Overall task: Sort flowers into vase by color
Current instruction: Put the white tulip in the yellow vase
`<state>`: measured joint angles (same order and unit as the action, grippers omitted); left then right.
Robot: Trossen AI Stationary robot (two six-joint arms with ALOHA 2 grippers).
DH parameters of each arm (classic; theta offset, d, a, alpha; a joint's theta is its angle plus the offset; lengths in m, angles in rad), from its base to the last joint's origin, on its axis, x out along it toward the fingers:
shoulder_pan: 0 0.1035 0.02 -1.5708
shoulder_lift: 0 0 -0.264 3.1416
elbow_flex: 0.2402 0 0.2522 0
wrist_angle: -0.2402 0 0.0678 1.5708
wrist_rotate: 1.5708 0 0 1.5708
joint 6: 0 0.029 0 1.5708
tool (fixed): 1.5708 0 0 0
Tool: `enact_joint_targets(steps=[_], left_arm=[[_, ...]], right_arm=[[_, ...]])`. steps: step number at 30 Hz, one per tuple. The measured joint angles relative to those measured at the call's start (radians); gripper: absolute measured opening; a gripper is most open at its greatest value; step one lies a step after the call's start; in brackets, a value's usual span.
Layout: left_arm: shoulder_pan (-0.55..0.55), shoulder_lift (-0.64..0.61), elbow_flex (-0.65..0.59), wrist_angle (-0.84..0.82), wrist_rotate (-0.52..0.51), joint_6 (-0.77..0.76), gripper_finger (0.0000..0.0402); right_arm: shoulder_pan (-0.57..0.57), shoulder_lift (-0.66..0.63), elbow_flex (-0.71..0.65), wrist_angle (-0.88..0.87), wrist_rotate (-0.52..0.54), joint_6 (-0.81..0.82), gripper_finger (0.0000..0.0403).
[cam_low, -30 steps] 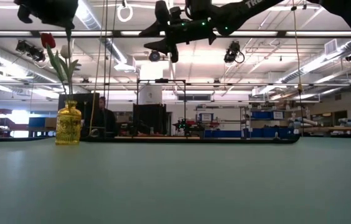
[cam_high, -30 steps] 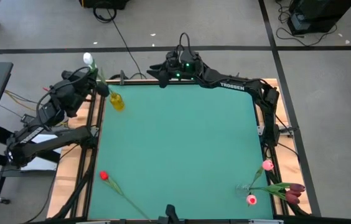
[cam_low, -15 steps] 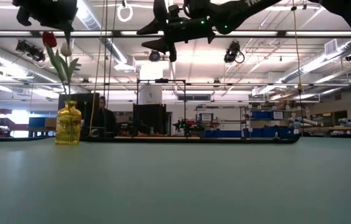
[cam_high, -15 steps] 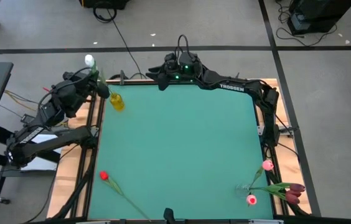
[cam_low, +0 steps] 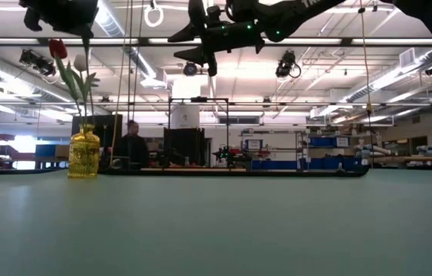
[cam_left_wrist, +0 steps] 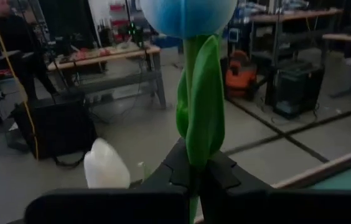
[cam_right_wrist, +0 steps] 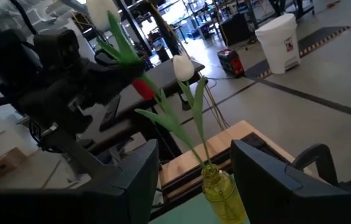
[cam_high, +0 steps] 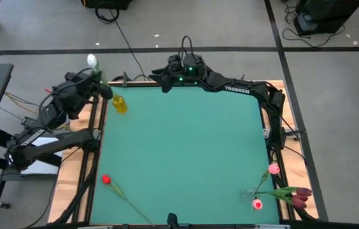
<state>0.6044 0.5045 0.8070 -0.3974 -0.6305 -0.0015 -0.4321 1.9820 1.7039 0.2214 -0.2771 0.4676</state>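
A small yellow vase (cam_high: 119,104) stands at the table's far left corner. A red tulip (cam_low: 58,48) and a white tulip (cam_low: 80,61) stand in it. My left gripper (cam_high: 105,89) is just left of the vase and above it, shut on another white tulip (cam_high: 90,61). That tulip's head rises past the fingers. Whether its lower end is in the vase I cannot tell. My right gripper (cam_high: 156,76) hovers open and level at the far edge, right of the vase, pointing toward it. My left gripper pinches the white tulip's green stem (cam_left_wrist: 194,168) between its two fingers, a little below the head where a leaf lies along it. The fingers come in level from the table's left and lie across the stem. The tulip stands tilted, head up, above the fingers.
A red tulip (cam_high: 106,180) lies near the front left edge. Two pink tulips (cam_high: 274,168) (cam_high: 256,204) and dark maroon ones (cam_high: 302,197) stand in a clear glass vase in the front right corner. The green table top (cam_high: 186,146) lies between them. A person (cam_low: 132,146) sits in the room beyond.
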Motion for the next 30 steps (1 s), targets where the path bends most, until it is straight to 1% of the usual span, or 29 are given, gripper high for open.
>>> enact_joint_targets(steps=[4,6,9,16,30], left_arm=[[0.000,0.009,0.059,0.037,0.000,0.077,0.0015],[0.000,0.017,0.090,0.022,-0.002,0.102,0.0015],[0.002,0.020,0.099,-0.004,-0.003,0.124,0.0015],[0.001,0.060,0.097,-0.140,-0.001,0.010,0.0015],[0.002,0.092,0.055,-0.139,-0.007,-0.036,0.0018]], right_arm=[[0.000,0.000,0.000,0.000,0.003,0.008,0.0206],[0.000,0.000,0.000,0.000,0.008,0.008,0.0206],[0.000,0.000,0.000,0.000,0.018,0.004,0.0206],[0.000,0.000,0.000,0.000,0.049,-0.006,0.0206],[0.000,0.000,0.000,0.000,0.052,-0.012,0.0206]])
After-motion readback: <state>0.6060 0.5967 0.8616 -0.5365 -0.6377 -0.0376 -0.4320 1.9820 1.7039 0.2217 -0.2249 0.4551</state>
